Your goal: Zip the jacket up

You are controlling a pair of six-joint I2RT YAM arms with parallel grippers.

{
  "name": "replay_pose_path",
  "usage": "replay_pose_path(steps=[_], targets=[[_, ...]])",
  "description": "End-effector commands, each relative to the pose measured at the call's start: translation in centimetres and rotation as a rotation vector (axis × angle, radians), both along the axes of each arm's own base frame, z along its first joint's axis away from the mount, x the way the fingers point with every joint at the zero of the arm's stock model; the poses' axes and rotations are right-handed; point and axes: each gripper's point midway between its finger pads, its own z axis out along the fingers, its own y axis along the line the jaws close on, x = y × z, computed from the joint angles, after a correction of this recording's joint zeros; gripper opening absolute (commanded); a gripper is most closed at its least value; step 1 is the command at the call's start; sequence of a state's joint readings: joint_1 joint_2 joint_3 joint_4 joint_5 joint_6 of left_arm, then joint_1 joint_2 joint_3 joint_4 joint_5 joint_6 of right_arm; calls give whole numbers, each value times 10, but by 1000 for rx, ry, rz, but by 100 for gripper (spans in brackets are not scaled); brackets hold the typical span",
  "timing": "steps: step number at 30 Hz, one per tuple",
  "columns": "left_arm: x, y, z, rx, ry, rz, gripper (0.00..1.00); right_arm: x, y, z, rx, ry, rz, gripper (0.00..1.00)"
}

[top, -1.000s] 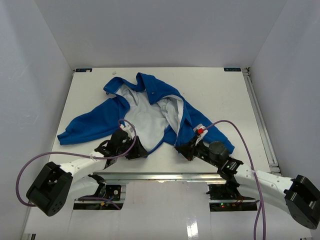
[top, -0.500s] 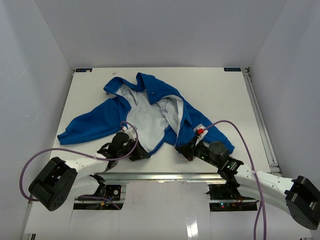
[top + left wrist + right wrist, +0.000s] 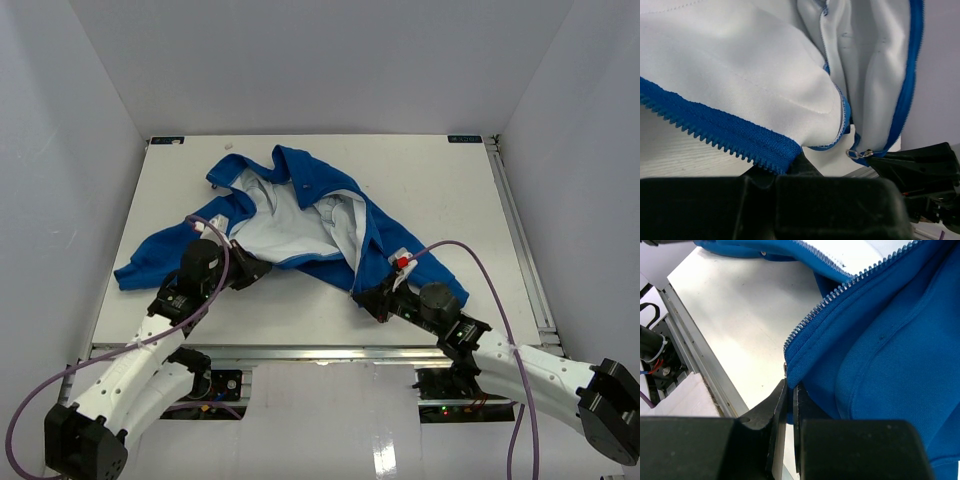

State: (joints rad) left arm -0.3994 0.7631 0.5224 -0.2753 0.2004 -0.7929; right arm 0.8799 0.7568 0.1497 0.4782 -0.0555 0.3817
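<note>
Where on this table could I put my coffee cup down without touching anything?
The widest bare patch of table lies between the jacket and the right-hand rail. A smaller strip sits at the near edge, between the left gripper and right gripper. The centre and left are crowded.

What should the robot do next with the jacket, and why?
Probably bring the left tool toward the right tool: each pinches a zipper edge of the jacket, and those edges lie well apart, so the zipper cannot be started.
</note>
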Motion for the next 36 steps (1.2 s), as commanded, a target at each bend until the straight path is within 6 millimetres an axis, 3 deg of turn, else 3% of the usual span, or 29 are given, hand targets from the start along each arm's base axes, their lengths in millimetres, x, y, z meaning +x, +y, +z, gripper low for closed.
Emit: replay_pose_path(steps=[1,5,10,14,16,18,20,25,31,33,36], targets=[[-18,16,-38,86,146,31,0,2,7,30,60,-54,17,8],[-23,14,-43,76,163,17,0,1,5,30,60,-55,13,8],[-23,26,-38,61,112,106,0,1,3,29,60,-58,6,8],[-35,15,-45,4,150,52,16,0,4,29,61,-56,12,8],[-37,13,-46,-1,152,36,17,0,4,30,67,-57,11,8],[-37,13,-43,4,140,30,14,0,4,30,66,-56,15,8],[-35,13,-39,8,126,25,2,0,3,29,65,-55,12,8],[-32,12,-21,4,98,24,1,0,2,28,64,-58,7,8],[-36,9,-3,-34,68,7,30,0,2,27,63,-55,7,8],[-37,9,-4,-35,68,7,27,-1,2,28,66,-55,8,8],[-34,9,-4,-27,70,10,8,-1,2,29,69,-58,8,9]])
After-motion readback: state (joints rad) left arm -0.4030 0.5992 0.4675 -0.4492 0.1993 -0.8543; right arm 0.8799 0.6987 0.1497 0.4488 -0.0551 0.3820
